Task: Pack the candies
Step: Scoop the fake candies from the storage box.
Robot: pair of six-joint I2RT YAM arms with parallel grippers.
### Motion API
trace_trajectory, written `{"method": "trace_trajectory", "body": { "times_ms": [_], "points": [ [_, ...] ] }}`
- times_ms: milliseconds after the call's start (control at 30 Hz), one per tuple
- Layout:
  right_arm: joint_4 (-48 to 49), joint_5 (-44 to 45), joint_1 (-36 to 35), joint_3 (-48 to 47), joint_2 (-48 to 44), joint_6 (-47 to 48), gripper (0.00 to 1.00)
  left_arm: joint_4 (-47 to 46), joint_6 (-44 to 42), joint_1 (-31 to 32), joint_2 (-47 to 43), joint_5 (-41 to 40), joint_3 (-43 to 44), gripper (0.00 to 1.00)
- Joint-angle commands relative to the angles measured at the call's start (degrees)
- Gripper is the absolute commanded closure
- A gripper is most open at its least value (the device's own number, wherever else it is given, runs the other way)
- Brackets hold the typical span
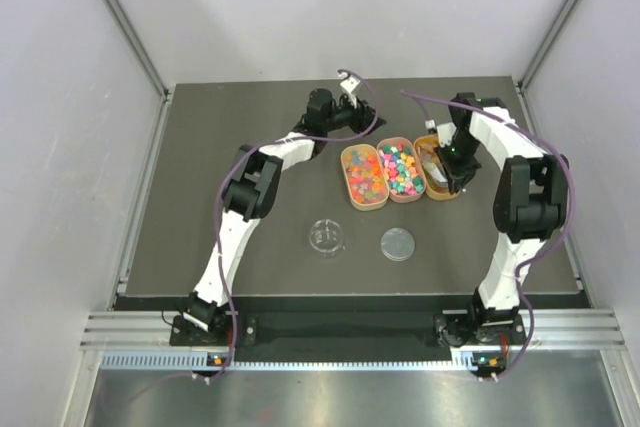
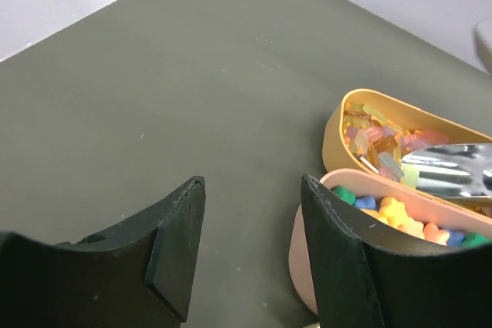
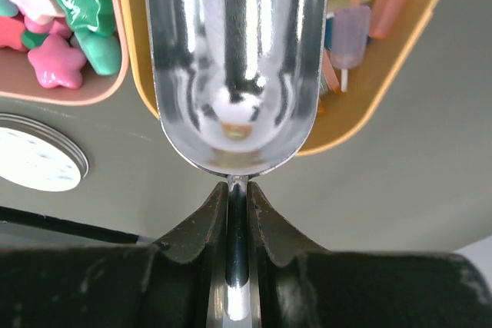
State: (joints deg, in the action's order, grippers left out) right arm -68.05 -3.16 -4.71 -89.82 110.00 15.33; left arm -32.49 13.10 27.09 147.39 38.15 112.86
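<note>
The right gripper point(image 3: 238, 209) is clenched on the thin handle of the metal scoop point(image 3: 234, 59), its bowl pointing to 12 over the orange tray point(image 3: 392, 86). The candies point(image 1: 398, 169) fill three oval trays point(image 1: 349, 179) side by side, long axes running 12 to 6, at 3 o'clock from the middle of the table point(image 1: 250, 147). The left gripper point(image 2: 252, 220) hangs released and empty at their 11 o'clock

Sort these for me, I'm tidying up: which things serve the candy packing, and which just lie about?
In use: candies, oval trays, metal scoop in right pincer.
Lying idle, likely for later: clear cup, round lid; left pincer open.
</note>
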Motion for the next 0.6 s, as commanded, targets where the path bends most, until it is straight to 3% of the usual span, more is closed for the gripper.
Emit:
{"method": "trace_trajectory", "body": {
  "times_ms": [0,567],
  "points": [
    [2.4,-2.99,0.23,-2.11,1.89,-0.66,1.0,-2.49,-2.73,-0.55,-6.94,1.05,-2.81,0.43],
    [5.47,-5.1,1.55,-7.3,5.57,-1.18,1.0,-1.97,-6.33,-0.46,-13.0,1.4,-11.08,0.42]
  ]
}}
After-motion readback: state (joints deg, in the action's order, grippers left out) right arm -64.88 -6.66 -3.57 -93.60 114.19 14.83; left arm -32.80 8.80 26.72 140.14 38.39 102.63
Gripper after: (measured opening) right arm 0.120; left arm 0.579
